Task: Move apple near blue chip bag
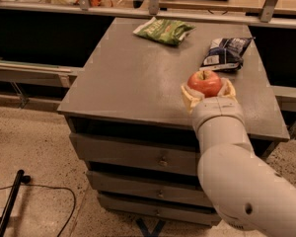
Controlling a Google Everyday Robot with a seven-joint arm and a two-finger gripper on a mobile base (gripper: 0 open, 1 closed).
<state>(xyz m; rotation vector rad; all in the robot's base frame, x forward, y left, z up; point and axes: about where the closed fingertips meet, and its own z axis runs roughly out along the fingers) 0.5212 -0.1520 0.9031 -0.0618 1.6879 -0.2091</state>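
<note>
The red-orange apple (205,83) sits between the pale fingers of my gripper (207,89), which is shut on it and holds it over the right part of the grey cabinet top (133,78). The dark navy blue chip bag (226,53) with its white label lies flat just behind the apple, toward the back right. My white arm (232,172) reaches in from the lower right. I cannot tell whether the apple touches the surface.
A green chip bag (164,30) lies at the back middle of the top. The cabinet has drawers (138,154) below. A rail and shelf (153,6) run behind it. A black cable (34,196) lies on the speckled floor at left.
</note>
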